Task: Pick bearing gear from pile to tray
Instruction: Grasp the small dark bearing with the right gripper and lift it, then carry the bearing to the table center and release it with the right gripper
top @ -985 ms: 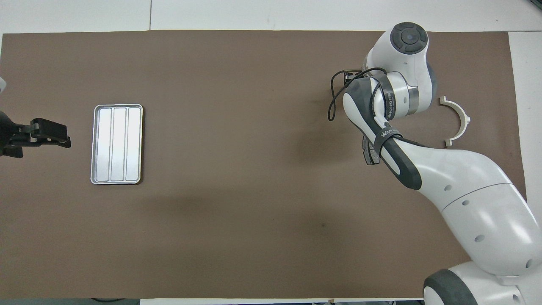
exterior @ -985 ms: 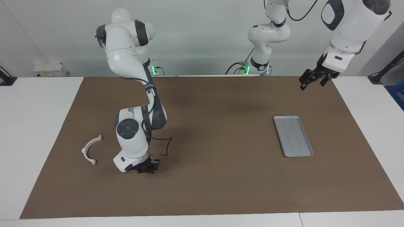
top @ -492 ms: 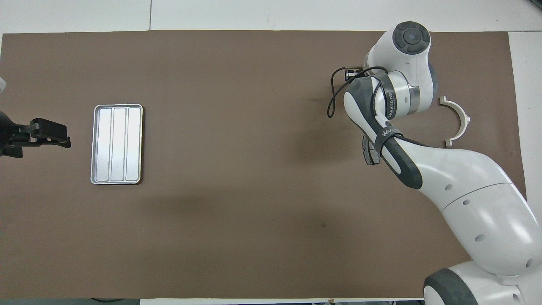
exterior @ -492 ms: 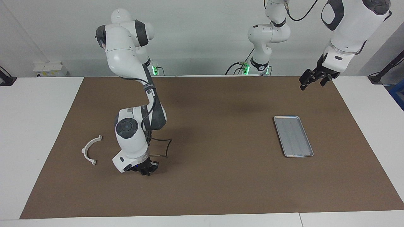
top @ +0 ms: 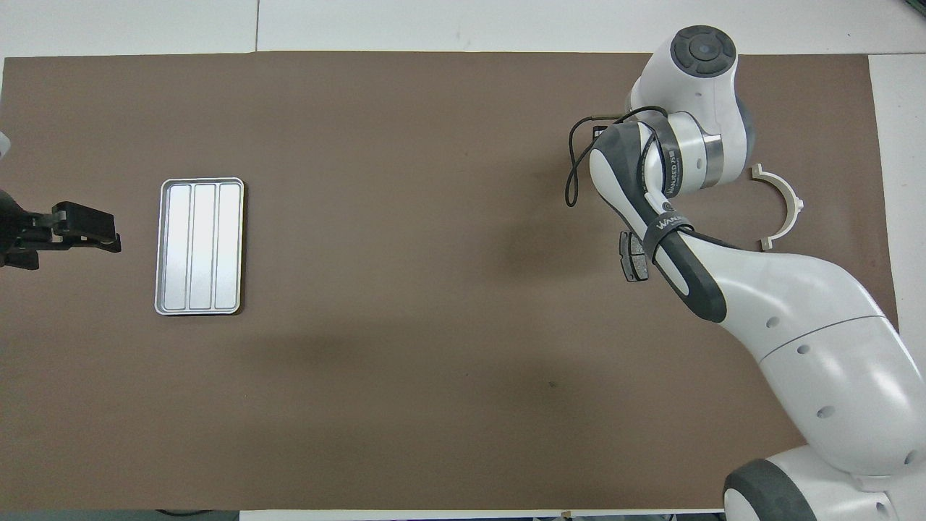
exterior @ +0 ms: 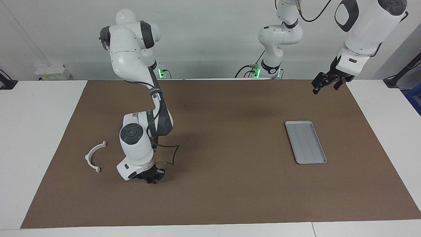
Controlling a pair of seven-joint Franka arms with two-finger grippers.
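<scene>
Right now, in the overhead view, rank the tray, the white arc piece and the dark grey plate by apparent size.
1. tray, clearly largest
2. white arc piece
3. dark grey plate, smallest as seen, though the right arm covers part of it

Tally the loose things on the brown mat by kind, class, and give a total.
White arc-shaped piece: 1
Dark grey pad plate: 1, partly under the right arm
Silver tray: 1
Total: 3
</scene>
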